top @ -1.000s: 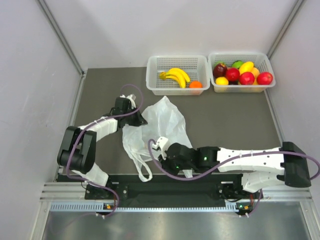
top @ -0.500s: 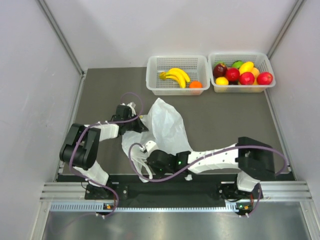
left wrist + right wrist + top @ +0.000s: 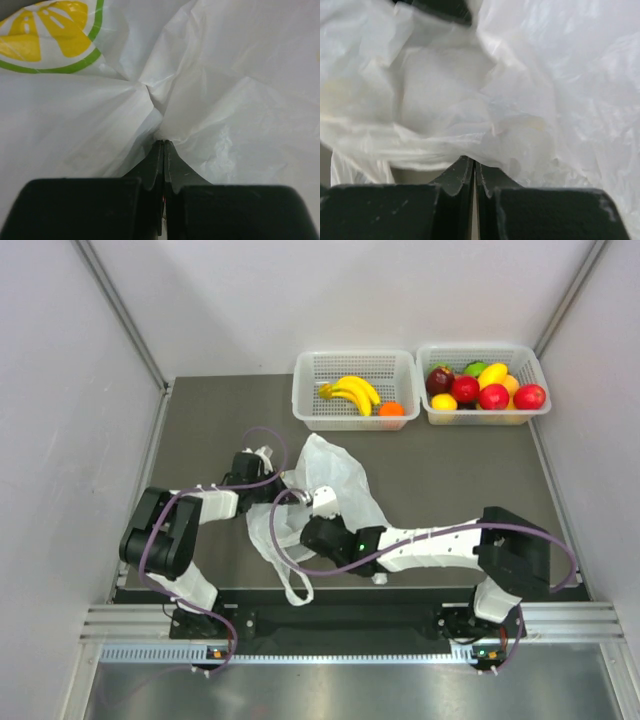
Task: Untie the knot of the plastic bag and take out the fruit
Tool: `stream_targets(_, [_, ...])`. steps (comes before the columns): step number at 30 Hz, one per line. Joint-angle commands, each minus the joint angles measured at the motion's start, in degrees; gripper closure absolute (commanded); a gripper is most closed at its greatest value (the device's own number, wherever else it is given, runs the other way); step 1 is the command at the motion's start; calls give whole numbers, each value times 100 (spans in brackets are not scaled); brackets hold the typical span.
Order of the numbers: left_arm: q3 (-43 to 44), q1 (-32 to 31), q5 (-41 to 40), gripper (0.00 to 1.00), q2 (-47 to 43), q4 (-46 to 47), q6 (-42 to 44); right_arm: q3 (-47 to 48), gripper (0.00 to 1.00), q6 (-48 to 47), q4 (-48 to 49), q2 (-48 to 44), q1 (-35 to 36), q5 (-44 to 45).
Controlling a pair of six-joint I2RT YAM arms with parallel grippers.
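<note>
The white plastic bag (image 3: pixel 340 475) lies crumpled in the middle of the dark mat, one loop handle (image 3: pixel 290 580) trailing toward the near edge. My left gripper (image 3: pixel 283 480) is at its left edge, shut on a fold of plastic (image 3: pixel 164 142) below a yellow-green citrus print (image 3: pixel 50 30). My right gripper (image 3: pixel 300 508) reaches in from the near side, and its shut jaws (image 3: pixel 473 159) pinch a fold of the bag (image 3: pixel 545 75). Yellow bananas (image 3: pixel 350 390) and a small orange fruit (image 3: pixel 391 409) lie in the left basket. No dark red-purple fruit shows outside the heap.
Two white perforated baskets stand at the back: the left one (image 3: pixel 310 375), and the right one (image 3: pixel 530 365) with a heap of red, yellow and green fruit (image 3: pixel 485 388). Grey walls close in both sides. The arm bases line the near edge.
My right gripper swung left along the bag's near edge, then forward into the bag close to the left gripper. The bag's near part shifted and bunched. The left gripper dropped slightly.
</note>
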Motion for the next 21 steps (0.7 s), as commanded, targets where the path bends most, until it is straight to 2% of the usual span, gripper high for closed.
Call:
stream_targets(1, [-135,-88,108,100,-32,-75,-9,-33,100,-232,444,-307,-315,565])
stream_targets(2, [-135,-106,125,100,-59,-83,-18,2,98,-372,488,-307,-350,643])
stream_targets(6, [-126,-123,195,100,-120,-127,-18,116,73,-750,752,-193,-771,136])
stream_targets(7, [-117,-123,213,100,-138,-145,-18,116,60,-916,953,-149,-833,-249])
stream_targets(9, [-108,-132,222,100,-164,-171,-18,125,47,-1032,1042,-96,-973,-646])
stream_targets(10, [-108,-132,248,100,-208,-180,-36,116,37,-1145,1138,-53,-1018,-1013])
stream_targets(11, [-108,-132,257,100,-226,-206,-27,81,30,-1207,1209,-43,-1036,-1200])
stream_targets(12, [-108,-132,257,100,-252,-207,-36,55,17,-1260,1262,-43,-1062,-1376])
stream_targets(14, [-108,-132,257,100,-314,-233,-36,-67,3,-1340,1454,-104,-1062,-1675])
stream_targets(15, [-108,-132,266,100,-322,-250,-36,-121,0,-1357,1508,-140,-1071,-1763])
stream_targets(21, [-82,-132,310,100,-349,-242,-88,-112,0,-1410,1508,-272,-1071,-2282])
